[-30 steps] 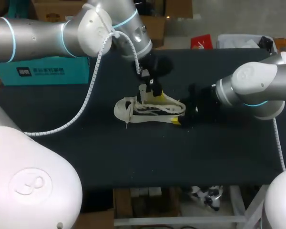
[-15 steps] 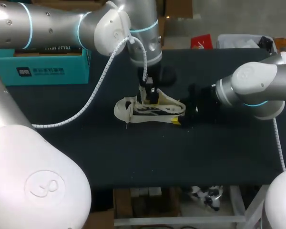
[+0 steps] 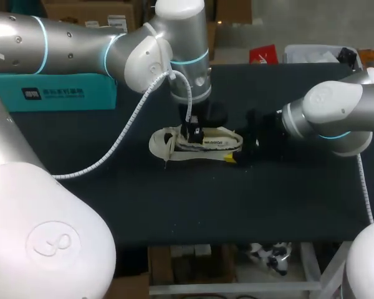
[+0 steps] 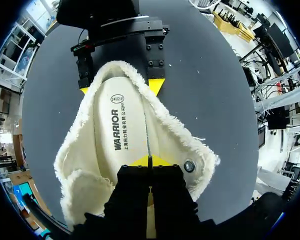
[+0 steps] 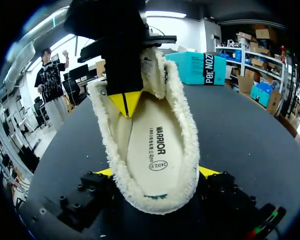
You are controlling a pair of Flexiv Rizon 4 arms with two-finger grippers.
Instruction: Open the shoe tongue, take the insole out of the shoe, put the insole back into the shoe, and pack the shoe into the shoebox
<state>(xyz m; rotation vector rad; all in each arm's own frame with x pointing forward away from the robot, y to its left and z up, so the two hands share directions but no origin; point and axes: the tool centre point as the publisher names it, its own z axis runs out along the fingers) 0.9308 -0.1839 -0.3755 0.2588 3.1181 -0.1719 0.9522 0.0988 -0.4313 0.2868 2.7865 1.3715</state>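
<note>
Seating, apparently, pale oval insole (image 4: 121,125) in cream fleece-lined shoe (image 3: 161,141), mid-frame on black tabletop (image 3: 174,205), with left claw (image 4: 149,161) clenched at insole's edge, right claw (image 5: 159,172) grasping heel. Lying lengthwise left-right, toe towards teal cardboard shoebox (image 3: 56,93), upper left.

Black tabletop (image 3: 174,205) — dark matte surface w/ a few tiny pale specks on it.

Even overhead light; glare on left arm (image 3: 68,43), shoe (image 3: 202,144) brightly lit.
</note>
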